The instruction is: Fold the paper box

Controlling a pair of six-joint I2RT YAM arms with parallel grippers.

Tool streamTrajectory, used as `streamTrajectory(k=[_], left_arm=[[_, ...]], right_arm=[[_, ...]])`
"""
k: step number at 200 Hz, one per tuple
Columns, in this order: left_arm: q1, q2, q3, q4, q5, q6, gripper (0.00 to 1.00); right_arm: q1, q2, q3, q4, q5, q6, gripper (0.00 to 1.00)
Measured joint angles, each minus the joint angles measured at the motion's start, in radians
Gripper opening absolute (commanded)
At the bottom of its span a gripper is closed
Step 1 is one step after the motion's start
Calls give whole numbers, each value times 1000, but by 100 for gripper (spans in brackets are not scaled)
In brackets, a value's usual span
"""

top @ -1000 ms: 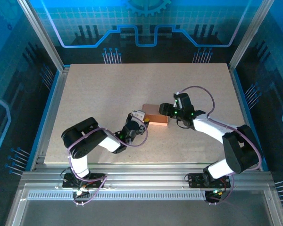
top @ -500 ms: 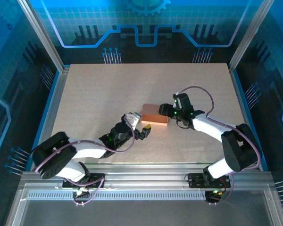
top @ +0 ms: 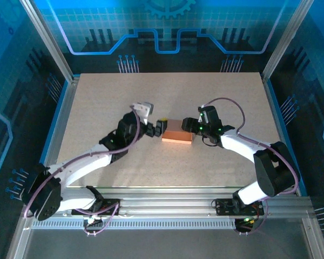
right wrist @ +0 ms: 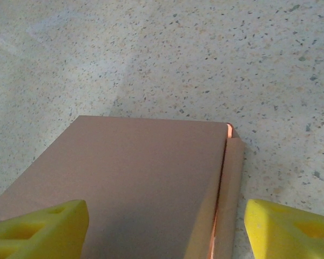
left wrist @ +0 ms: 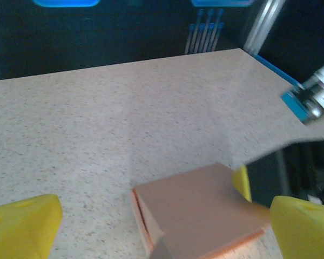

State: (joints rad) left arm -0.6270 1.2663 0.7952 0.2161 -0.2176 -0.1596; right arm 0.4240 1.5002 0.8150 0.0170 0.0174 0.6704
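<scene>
Top view: paper box (top: 177,133) lies flat on the table (top: 124,97) at frame centre, folded shut by the look of it, long axis roughly left-right across the frame.
Left gripper (top: 161,128) is well above the box's left short end, right gripper (top: 190,125) at its right end. One arm per end, the right clearly nearer.
Left wrist view: left gripper (left wrist: 162,229) jaws wide, nothing held. Box sits low in frame, a corner poking in between the fingertips, off toward the right-hand one.
Right wrist view: right gripper (right wrist: 163,229) jaws fairly wide, straddling only the box's flap edge. Box runs up-frame away from them, side flap (right wrist: 232,183) just beside the right-hand pad. Whether the pads press, cannot tell.
Judgement: left jaws are well above the box and corner-on to it, so they need squaring to that end
</scene>
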Motion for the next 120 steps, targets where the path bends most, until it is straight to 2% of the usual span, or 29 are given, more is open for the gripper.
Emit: streamTrajectory(k=[51, 80, 90, 120], left_arm=[[72, 279, 284, -285, 124, -124, 99], [80, 415, 368, -386, 177, -154, 99], [80, 431, 368, -406, 188, -156, 99], [80, 452, 368, -424, 197, -156, 99]], right_arm=[[-2, 0, 0, 0, -4, -40, 78], [-19, 0, 0, 3, -31, -82, 90], [-25, 0, 0, 7, -35, -92, 96], [-32, 8, 0, 10, -53, -119, 100]])
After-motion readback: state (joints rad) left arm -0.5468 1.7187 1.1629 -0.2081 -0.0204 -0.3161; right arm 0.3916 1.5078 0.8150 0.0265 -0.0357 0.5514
